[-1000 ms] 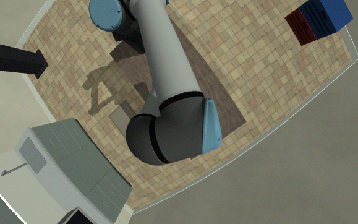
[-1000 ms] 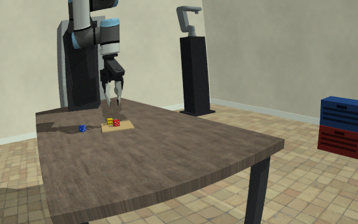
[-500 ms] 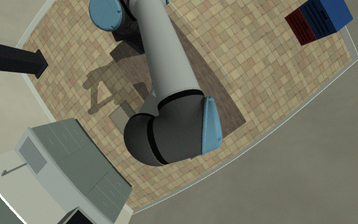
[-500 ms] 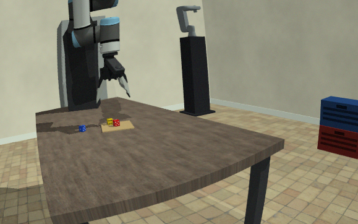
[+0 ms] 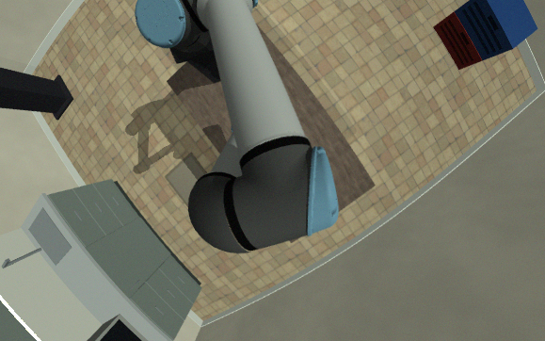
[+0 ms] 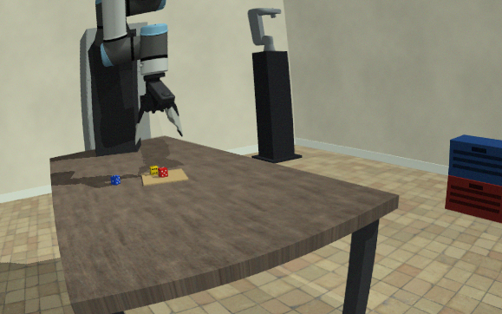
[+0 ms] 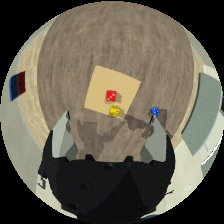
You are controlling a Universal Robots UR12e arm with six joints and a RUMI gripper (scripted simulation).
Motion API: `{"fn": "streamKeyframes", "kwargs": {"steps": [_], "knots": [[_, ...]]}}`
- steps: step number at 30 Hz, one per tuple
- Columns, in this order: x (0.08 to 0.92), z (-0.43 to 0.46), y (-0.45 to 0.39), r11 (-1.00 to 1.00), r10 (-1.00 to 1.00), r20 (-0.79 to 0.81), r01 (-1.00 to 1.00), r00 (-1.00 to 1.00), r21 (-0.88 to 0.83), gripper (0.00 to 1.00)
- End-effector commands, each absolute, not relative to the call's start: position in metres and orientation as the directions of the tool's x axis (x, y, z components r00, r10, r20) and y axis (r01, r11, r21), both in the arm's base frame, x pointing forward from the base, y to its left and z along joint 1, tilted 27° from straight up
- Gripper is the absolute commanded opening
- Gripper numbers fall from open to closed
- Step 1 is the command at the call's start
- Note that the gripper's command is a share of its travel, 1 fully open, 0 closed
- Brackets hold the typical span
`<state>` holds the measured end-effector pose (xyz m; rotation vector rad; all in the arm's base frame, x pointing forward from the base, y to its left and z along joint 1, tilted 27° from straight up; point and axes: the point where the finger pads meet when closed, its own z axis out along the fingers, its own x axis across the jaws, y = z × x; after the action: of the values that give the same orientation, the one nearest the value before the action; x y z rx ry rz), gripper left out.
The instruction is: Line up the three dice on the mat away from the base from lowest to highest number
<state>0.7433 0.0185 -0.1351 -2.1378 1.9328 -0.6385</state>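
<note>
The tan mat (image 6: 177,177) (image 7: 100,75) lies on the table. A red die (image 6: 163,173) (image 7: 111,95) sits on it, near its middle in the wrist view. A yellow die (image 6: 153,170) (image 7: 114,111) is close to the red die, on the robot side, at the mat's near edge; I cannot tell whether it is fully on the mat. A blue die (image 6: 115,179) (image 7: 155,111) lies on the table off the mat, to its right in the wrist view. My gripper (image 6: 159,137) (image 7: 110,113) is wide open and empty, raised above the dice. The top numbers are too small to read surely. The arm hides the dice in the top view.
The wooden table (image 5: 351,176) (image 6: 232,225) bears the mat and dice. Blue and red crates (image 6: 484,160) (image 6: 479,197) are stacked on the floor away from the table. A black pedestal (image 6: 271,104) stands behind the table. Grey-green cabinets (image 5: 125,235) stand to one side.
</note>
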Motion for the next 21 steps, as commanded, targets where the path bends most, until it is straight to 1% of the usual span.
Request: {"fn": "streamKeyframes", "kwargs": {"steps": [1,11,21], "knots": [[0.743,-0.135,0.018,-0.126,-0.982,0.184,-0.899,0.051,-0.419,1.0],[0.744,-0.134,0.014,-0.064,-0.987,0.158,-0.901,-0.005,-0.43,1.0],[0.745,-0.133,-0.001,0.136,-0.98,0.068,-0.882,-0.186,-0.452,1.0]]}}
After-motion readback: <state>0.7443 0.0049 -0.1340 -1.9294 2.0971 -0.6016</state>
